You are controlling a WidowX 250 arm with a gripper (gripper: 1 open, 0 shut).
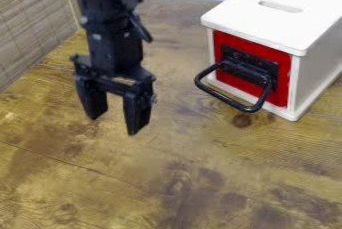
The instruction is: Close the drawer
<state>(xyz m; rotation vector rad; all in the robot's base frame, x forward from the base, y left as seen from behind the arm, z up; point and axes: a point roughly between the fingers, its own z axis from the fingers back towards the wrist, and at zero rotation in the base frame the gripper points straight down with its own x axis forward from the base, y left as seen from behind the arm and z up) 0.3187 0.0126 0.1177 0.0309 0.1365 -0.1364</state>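
Wooden counter (160,188), black tool (116,103) with fingers spread apart over its left part, red drawer (251,66) well apart to the right, in the white cabinet (281,15), black loop handle (230,91) sticking out.

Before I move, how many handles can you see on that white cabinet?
1: the large black loop handle on the front of the red drawer. Any on the cabinet's far sides would be hidden from this view.
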